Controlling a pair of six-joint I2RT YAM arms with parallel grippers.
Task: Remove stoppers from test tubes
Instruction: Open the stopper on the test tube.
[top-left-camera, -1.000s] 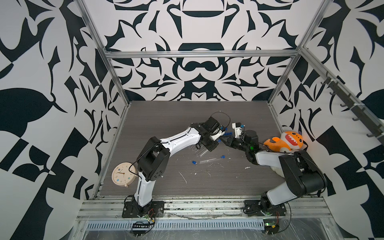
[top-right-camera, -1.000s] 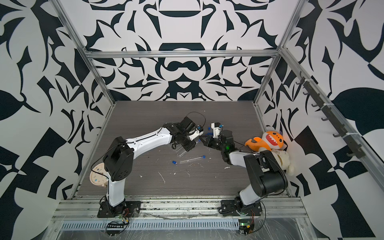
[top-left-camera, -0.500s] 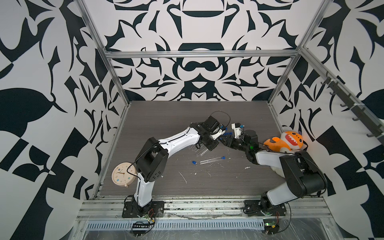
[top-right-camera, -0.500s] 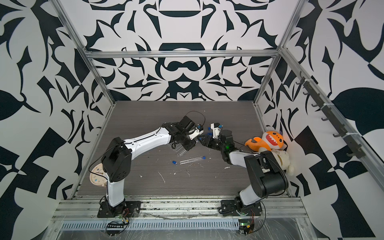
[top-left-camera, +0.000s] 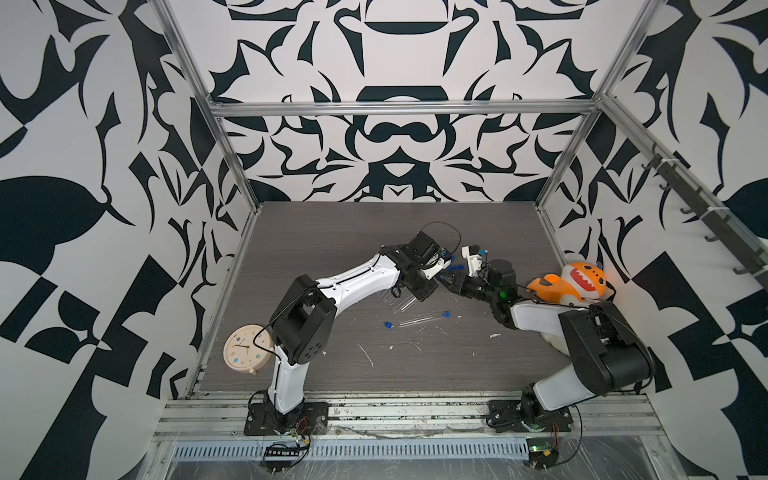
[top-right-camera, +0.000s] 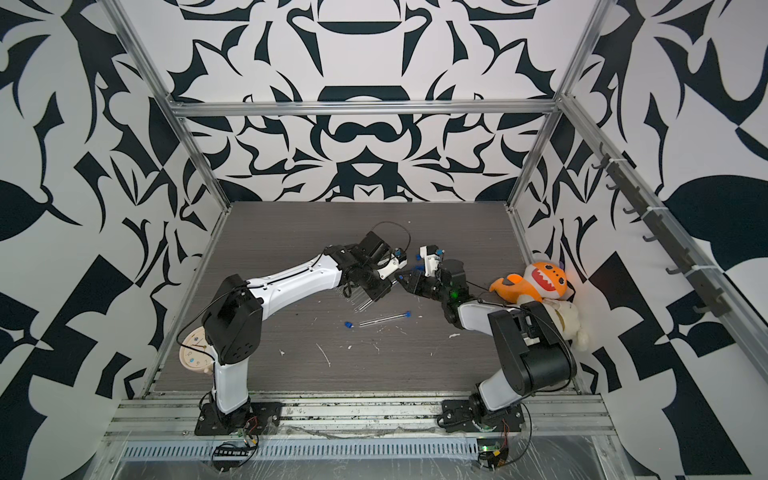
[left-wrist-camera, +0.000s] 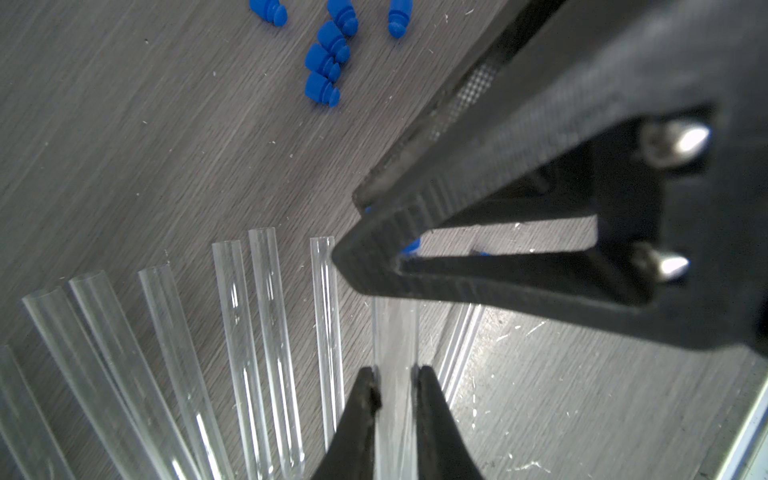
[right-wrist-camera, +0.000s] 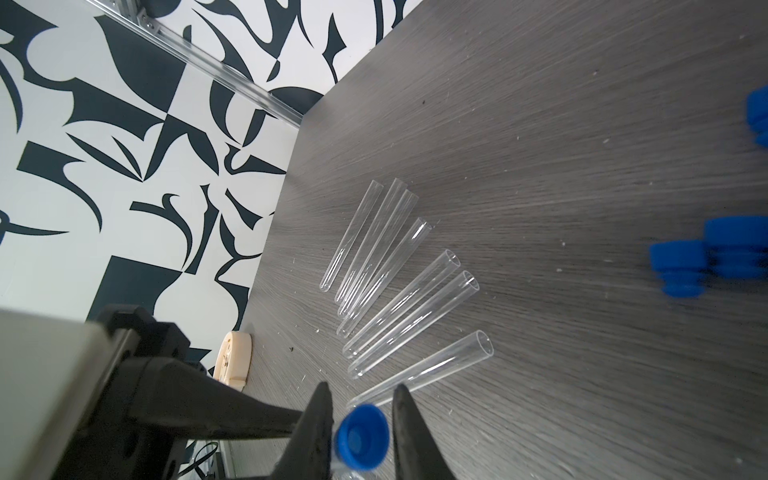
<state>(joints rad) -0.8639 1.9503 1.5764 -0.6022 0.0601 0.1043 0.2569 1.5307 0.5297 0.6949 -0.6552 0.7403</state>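
Left gripper (left-wrist-camera: 395, 374) clenched on capped test tube (left-wrist-camera: 395, 332), just toward 2 o'clock of the table (top-left-camera: 316, 249) centre in both top views; right gripper (right-wrist-camera: 361, 386) jaws flank its blue stopper (right-wrist-camera: 361, 432), whether they press on it cannot be told; seven empty tubes (right-wrist-camera: 400, 305) fanned on the table at 8 o'clock of the grippers; loose stoppers (left-wrist-camera: 328, 54) clustered near; second capped tube (top-left-camera: 422, 320) lies at 6 o'clock of the grippers.

- Masked by the right gripper (left-wrist-camera: 351, 228) in the left wrist view: upper end of the test tube (left-wrist-camera: 395, 332), with the stopper (left-wrist-camera: 411, 245) reduced to blue slivers.
- Blurred and cut by the right wrist view's edge: loose stoppers (right-wrist-camera: 758, 112).
- Partly covered by the left arm (top-left-camera: 353, 282) in the top right view: clock (top-left-camera: 243, 351).
- Too close to tell: contact between right gripper and stopper.
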